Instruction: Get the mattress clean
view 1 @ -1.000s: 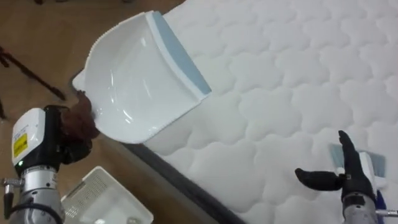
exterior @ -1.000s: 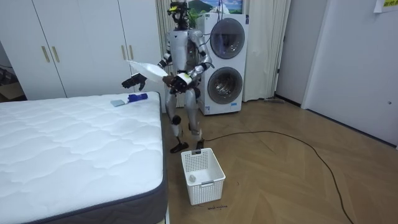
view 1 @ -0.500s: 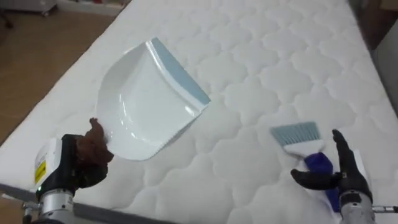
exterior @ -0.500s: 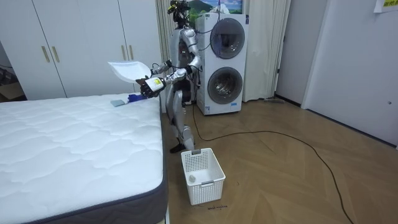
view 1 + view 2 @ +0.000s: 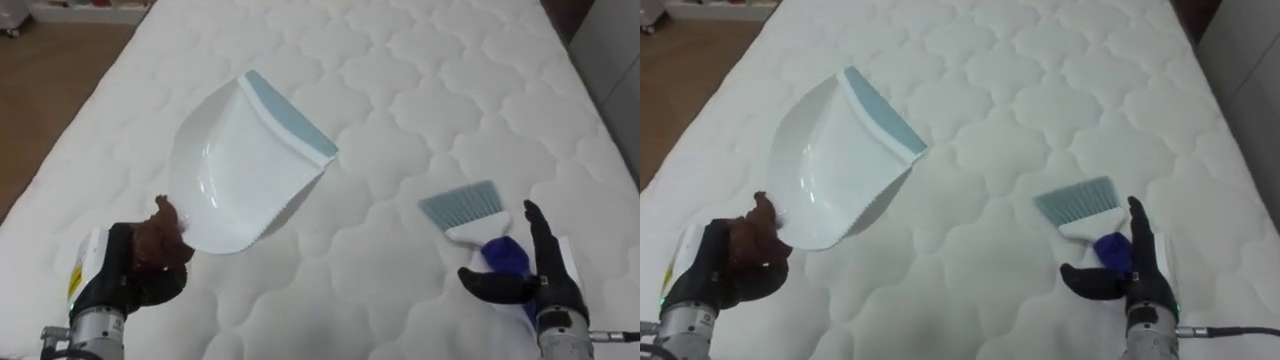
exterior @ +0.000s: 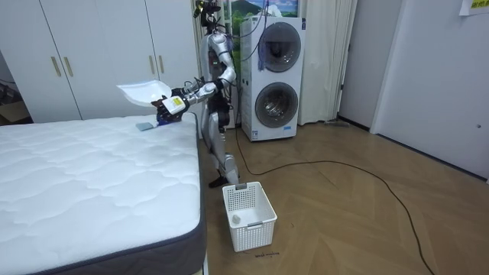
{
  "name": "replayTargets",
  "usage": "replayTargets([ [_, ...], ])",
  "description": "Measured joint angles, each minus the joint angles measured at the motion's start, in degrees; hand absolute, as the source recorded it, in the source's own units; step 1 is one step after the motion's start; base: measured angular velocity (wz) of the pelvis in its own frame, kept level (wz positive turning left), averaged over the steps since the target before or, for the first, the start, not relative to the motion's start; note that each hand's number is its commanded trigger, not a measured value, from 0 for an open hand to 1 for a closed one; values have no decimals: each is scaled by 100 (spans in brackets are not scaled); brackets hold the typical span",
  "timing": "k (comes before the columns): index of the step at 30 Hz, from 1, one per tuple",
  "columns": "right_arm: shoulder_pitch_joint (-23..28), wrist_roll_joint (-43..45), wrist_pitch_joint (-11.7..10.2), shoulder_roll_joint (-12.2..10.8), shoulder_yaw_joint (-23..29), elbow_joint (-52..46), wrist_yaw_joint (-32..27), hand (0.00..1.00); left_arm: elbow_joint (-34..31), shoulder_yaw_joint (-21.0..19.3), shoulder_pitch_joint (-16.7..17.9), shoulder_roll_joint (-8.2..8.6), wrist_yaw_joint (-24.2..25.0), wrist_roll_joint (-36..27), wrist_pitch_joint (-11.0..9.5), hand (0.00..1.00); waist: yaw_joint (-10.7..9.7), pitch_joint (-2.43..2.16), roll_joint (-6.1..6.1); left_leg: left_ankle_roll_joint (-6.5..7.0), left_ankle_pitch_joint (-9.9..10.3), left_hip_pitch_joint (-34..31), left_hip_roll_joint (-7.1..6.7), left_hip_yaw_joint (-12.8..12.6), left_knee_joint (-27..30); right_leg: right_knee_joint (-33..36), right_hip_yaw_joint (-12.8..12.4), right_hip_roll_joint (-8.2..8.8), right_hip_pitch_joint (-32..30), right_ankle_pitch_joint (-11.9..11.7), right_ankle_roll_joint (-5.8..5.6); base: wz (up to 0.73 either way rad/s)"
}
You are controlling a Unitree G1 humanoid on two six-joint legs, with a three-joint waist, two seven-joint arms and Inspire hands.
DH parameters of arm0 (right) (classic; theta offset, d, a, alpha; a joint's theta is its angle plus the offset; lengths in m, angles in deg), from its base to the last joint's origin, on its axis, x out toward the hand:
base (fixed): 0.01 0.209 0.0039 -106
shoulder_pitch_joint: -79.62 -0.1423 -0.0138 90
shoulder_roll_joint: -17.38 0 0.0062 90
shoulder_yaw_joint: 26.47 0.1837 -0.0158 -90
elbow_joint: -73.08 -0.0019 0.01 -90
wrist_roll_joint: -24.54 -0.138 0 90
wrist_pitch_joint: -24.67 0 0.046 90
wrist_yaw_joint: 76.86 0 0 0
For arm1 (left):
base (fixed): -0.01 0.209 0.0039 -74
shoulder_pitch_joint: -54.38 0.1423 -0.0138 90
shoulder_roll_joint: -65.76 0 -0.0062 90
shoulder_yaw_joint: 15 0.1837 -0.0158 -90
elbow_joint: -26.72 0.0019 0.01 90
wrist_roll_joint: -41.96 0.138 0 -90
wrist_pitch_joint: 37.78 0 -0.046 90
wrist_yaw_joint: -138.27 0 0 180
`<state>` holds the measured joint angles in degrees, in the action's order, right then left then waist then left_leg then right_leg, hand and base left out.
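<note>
White quilted mattress (image 5: 420, 90) showed no litter, so the sweeping looked barely begun or already done, and which could not be told. The brush (image 5: 470, 212) lay near the mattress's near edge, toward its right side, and was not yet picked up. The left hand (image 5: 140, 270) was curled round the handle of the white dustpan (image 5: 245, 165), holding it tilted above the mattress toward its left edge. The right hand (image 5: 535, 275) hovered with fingers straight and thumb spread, just beside the brush's blue handle.

You can't see the dustpan's (image 5: 245, 165) handle; it is buried in the left hand's (image 5: 135, 275) curled fingers. The right hand (image 5: 540, 285) covers part of the brush's (image 5: 470, 212) blue handle, and the white item in the basket (image 6: 256, 231) is too small to identify.
</note>
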<state>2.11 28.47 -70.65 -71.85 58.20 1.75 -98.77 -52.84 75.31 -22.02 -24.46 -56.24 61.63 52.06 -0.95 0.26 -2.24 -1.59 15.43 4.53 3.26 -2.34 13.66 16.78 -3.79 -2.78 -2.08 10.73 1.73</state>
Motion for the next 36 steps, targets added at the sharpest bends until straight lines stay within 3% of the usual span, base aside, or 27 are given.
replayTargets([
  [4,11,125,0,-120,28,0,15,0,5,0,-3,8,4,0,2,0,-63,0,1,5,-3,30,0,-32,-24,-20,-1,1,12,0,0,-4],
  [14,73,91,1,-140,94,124,18,0,351,56,12,17,182,-20,8,0,-170,36,31,16,-9,213,-7,-83,-101,-112,-45,-1,163,12,-19,-2],
  [21,249,83,1,-117,240,124,-38,0,771,117,16,17,289,2,55,0,-175,31,41,24,-15,208,-6,-92,-178,-109,-41,-4,140,10,-22,0],
  [28,262,79,0,-117,286,130,-48,0,769,132,15,16,318,-3,56,0,-170,5,70,25,-16,221,-1,-94,-229,-182,-40,-6,163,8,-22,0],
  [32,243,-281,-7,-123,602,317,-144,0,791,-23,60,14,385,4,47,0,-154,-5,98,25,-16,323,7,-126,-266,-203,-64,-21,233,8,-22,-6],
  [36,288,-632,-7,-145,986,710,-508,0,1303,-181,201,23,364,-10,-21,0,-104,-43,139,25,-16,483,11,-164,-331,-240,-76,-32,339,9,-22,-15],
])
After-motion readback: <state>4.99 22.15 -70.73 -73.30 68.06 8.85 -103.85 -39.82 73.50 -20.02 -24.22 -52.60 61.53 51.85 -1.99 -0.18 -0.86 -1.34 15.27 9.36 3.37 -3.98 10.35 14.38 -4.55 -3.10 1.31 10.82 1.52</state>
